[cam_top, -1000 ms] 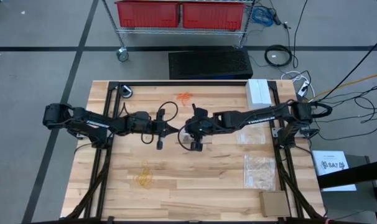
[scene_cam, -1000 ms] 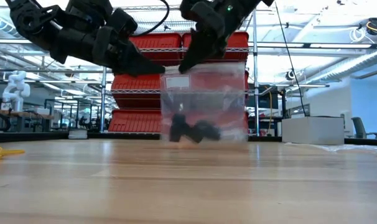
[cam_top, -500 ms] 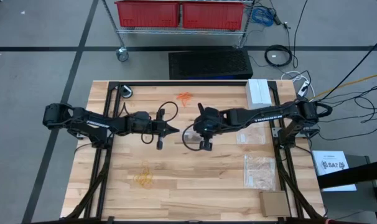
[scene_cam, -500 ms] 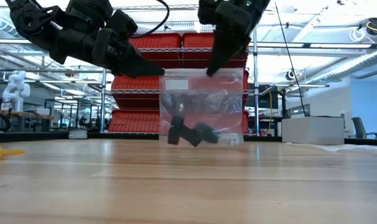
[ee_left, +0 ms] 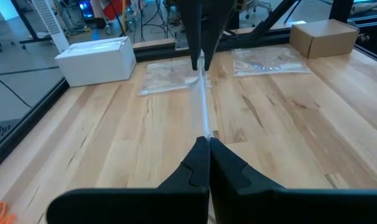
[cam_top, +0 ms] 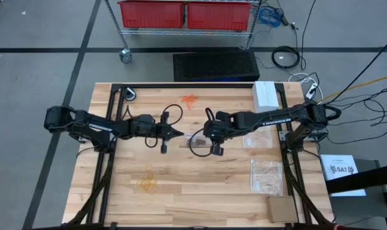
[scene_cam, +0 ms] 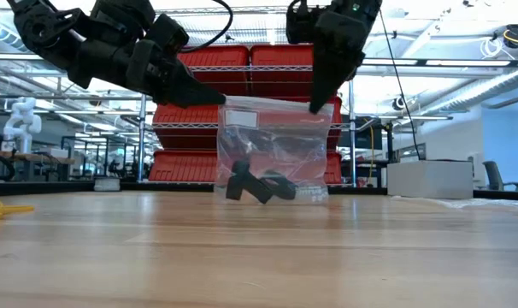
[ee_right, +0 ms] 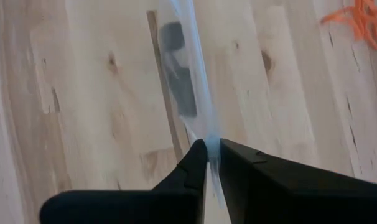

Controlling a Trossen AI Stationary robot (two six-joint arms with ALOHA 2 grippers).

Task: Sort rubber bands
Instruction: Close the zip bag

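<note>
High view, left to right: left gripper (cam_top: 179,133) at mid-table, fingers pinched shut on one top corner of a clear plastic bag (cam_top: 195,139); right gripper (cam_top: 207,136) just beside, pinched shut on the opposite top corner. Bag seen edge-on from above, hardly readable. Low view fills that gap: bag (scene_cam: 273,151) hanging upright between left gripper (scene_cam: 222,100) and right gripper (scene_cam: 314,108), bottom edge touching the wooden table (scene_cam: 259,257), black rubber bands (scene_cam: 259,186) heaped at the bottom inside. Left wrist view: fingers closed on the bag's thin edge (ee_left: 202,99), right arm's fingers at the far end of that edge. Right wrist view: fingers closed on the bag's top (ee_right: 195,93), black bands dark through the plastic.

Around, per high view: pale yellow rubber bands (cam_top: 147,182) loose on the table, near the front-left, well apart from the bag; same cluster a small yellow streak at the far left edge in low view (scene_cam: 4,208). Orange rubber bands (cam_top: 189,100) loose near the table's far edge, behind the grippers; a corner of them visible in right wrist view (ee_right: 361,15). Two more clear bags (cam_top: 265,174) flat on the right side, a white box (cam_top: 265,94) at the far right corner, a brown cardboard box (cam_top: 281,208) at the near right corner. Beyond the table: red bins (cam_top: 184,14) on a wire rack, seen behind the bag in low view.
</note>
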